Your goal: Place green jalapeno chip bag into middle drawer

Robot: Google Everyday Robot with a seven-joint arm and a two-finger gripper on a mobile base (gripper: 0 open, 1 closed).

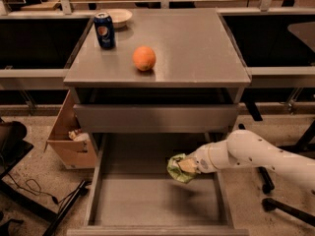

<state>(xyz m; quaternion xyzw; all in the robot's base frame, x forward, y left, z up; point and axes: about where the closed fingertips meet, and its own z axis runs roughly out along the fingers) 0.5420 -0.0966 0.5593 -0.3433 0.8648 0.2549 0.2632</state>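
A grey metal cabinet is standing on a speckled floor between dark workbenches. Its tabletop (197,48) is carrying a blue soda can (105,30), an orange (144,58) and a white bowl (118,16) at the back edge, all well apart from the action below. An open cardboard box (66,146) is sitting on the floor just beside the cabinet's left side. Under the tabletop a plain drawer front (157,118) is sitting closed, and below it the middle drawer (147,200) is standing pulled out, showing a bare flat floor. The white arm (256,154) is reaching in from the right, and its pincer (188,166) is opening around the green jalapeno chip bag (176,168), letting it go over the right part of the drawer, near the right wall. A shadow is lying on the drawer floor under the bag, so the bag is probably hanging a little above it, not resting on it. Judging by this, the pick-up and carry are done, and what is left is letting the bag drop and pulling the arm clear.
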